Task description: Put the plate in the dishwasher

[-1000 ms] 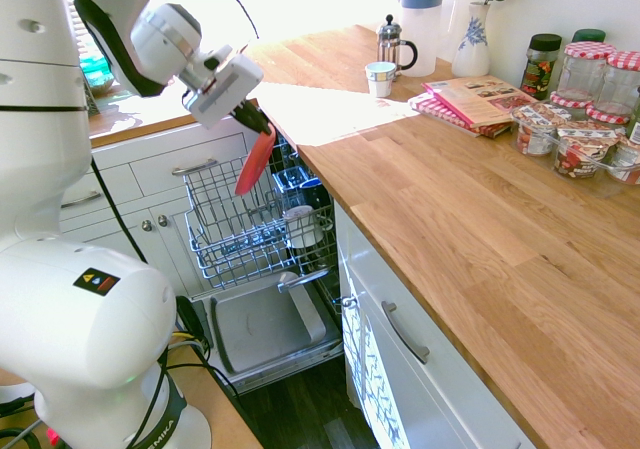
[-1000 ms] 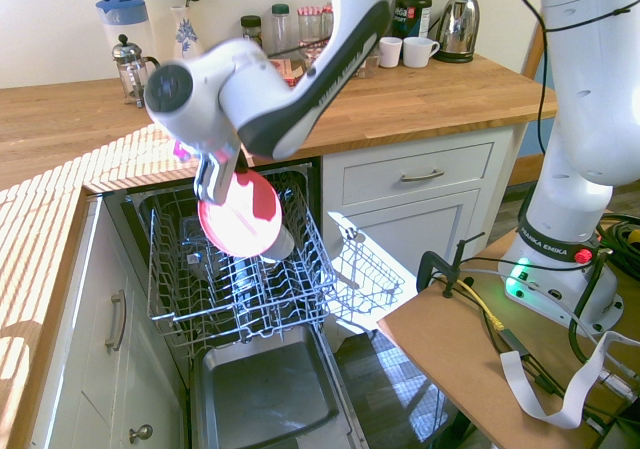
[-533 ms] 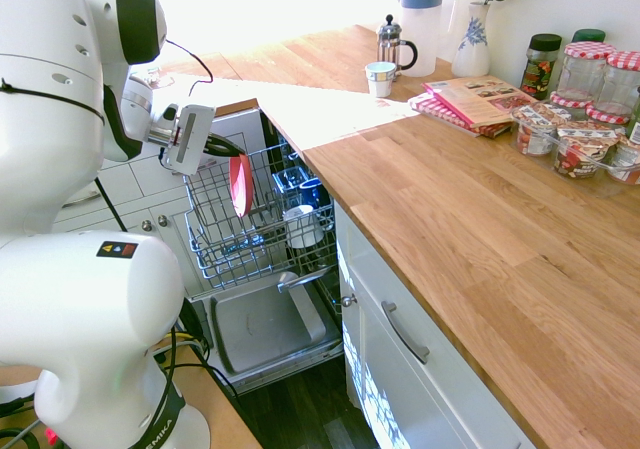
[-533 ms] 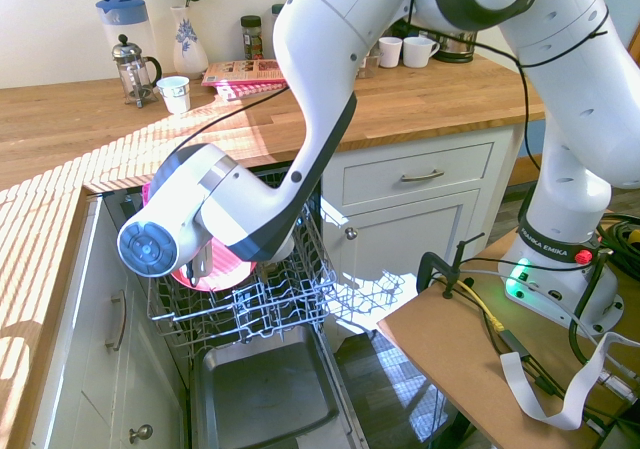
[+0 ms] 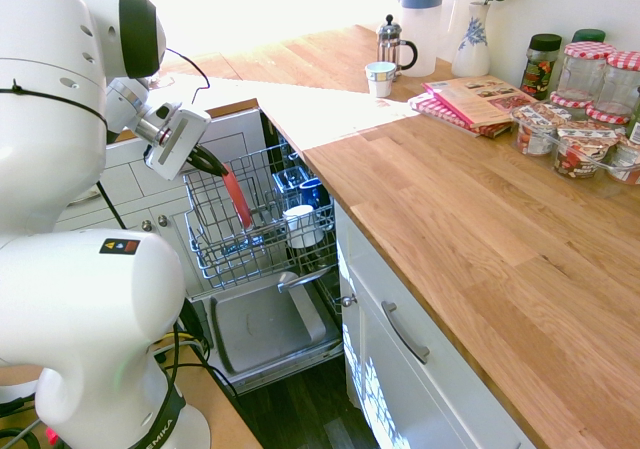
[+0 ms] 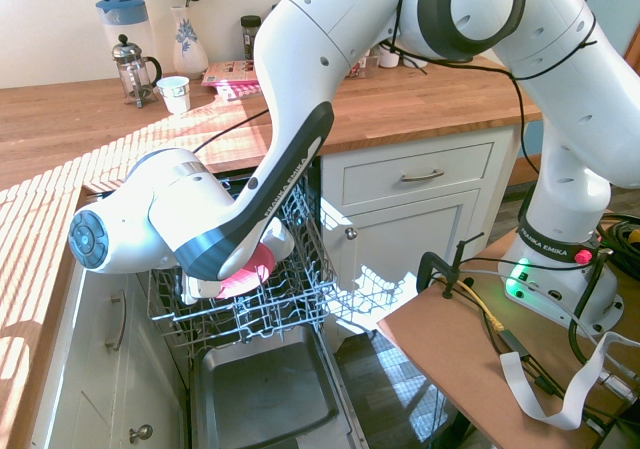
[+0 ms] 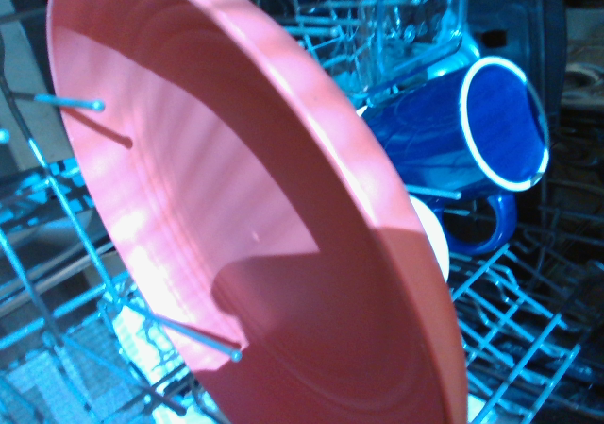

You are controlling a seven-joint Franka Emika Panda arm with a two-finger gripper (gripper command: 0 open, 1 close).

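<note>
Coral-pink, the plate (image 5: 237,199) stands on edge just below the gripper (image 5: 207,159), which is clamped on its upper rim. From its held end, the plate's long outline slants downward and away from the gripper, into the wire rack (image 5: 220,234) of the open dishwasher (image 5: 265,324). Beyond the plate from the gripper, a blue mug (image 7: 434,131) lies tilted in the rack.

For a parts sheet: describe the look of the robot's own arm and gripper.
The arm is glossy white with rounded segments, dark grey joint bands and edge strips, small round caps, a blue-grey disc at one joint and a black warning label low down. Thin black cables run along it. The gripper has a pale, boxy body and dark fingers.
</note>
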